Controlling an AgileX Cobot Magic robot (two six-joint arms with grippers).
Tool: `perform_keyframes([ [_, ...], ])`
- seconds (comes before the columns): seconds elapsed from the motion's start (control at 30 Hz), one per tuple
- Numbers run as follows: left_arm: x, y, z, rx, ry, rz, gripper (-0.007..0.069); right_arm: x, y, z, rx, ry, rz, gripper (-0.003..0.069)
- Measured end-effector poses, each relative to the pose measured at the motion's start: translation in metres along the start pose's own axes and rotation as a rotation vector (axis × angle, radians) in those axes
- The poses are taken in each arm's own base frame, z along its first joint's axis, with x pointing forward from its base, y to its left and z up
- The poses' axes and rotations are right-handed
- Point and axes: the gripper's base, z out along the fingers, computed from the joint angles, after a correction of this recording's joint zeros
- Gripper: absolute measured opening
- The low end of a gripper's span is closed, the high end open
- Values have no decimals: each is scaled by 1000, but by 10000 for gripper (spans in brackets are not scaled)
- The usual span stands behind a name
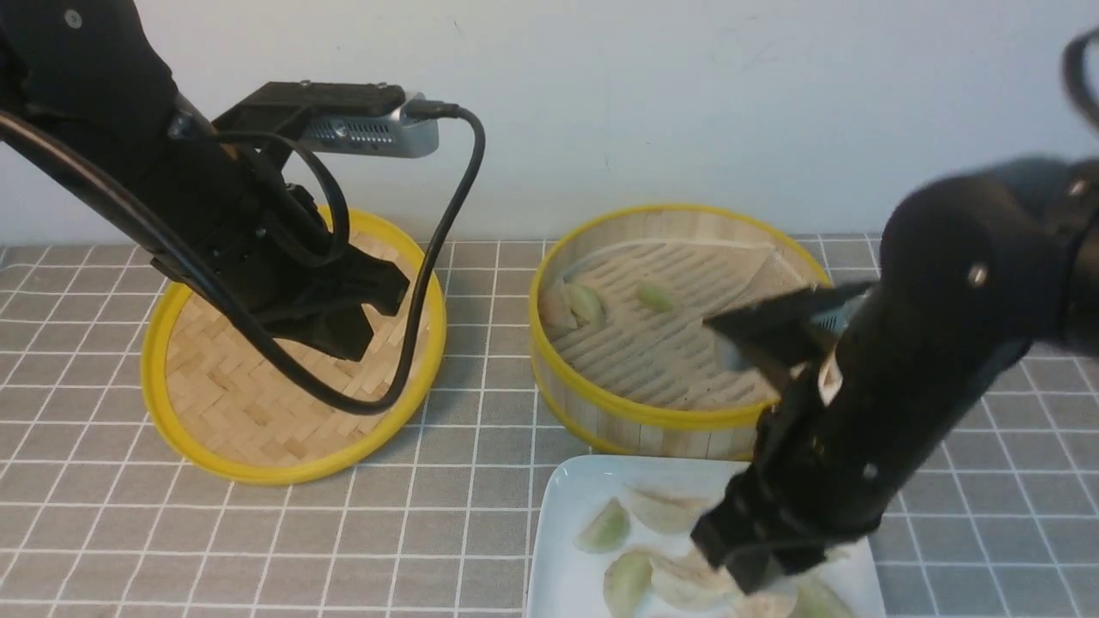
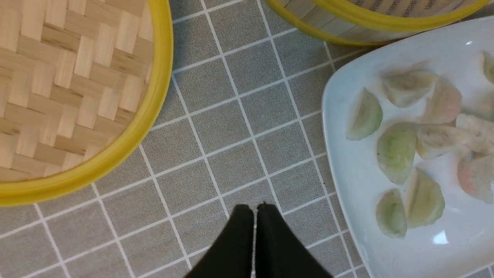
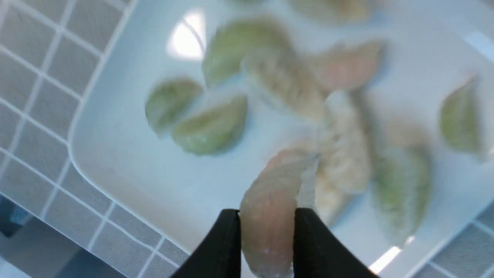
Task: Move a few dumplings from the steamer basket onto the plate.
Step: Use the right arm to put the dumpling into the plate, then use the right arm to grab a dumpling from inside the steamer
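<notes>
While viewing through the right wrist camera, note right gripper (image 3: 268, 211) clamped on one cream-pink dumpling (image 3: 270, 185), pinched by one end, bulk hanging clear beyond the jaws. Judged a deliberate hold: soft glossy skin, narrow bite, less squashing, easy drop on release. Hangs just above the plate (image 3: 115, 162), over the dumplings on the plate (image 2: 395, 150), green and cream, several touching or overlapping. Cannot tell contact between held piece and heap; too blurred.

Find steamer basket (image 1: 635, 416) just behind plate, nearly touching; presumably set so for a short carry. Count about three dumplings in the basket (image 1: 584, 300), toward its left wall.

Record lid (image 1: 258, 421) lying on desk (image 2: 231, 135), well left of basket, herringbone face showing; likely put aside to leave basket open.

Log left gripper (image 2: 254, 210) closed tight, empty, over bare desk between lid and plate; probably parked clear of the right arm's path.

Step in hand, by judgement: release onto plate. Risks: sticking to a jaw, or landing on the heap and sliding off.
</notes>
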Motion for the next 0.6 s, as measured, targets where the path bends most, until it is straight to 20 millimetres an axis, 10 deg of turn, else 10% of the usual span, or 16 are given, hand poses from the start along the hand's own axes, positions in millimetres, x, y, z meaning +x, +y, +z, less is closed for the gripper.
perform_keyframes([
  [0.33,0,0,0,2,0,-1,-5,-3,2,39,-17,12,30,468],
  [0.6,1,0,0,3,13,0,-5,-74,-40,-24,120,-281,59,519],
])
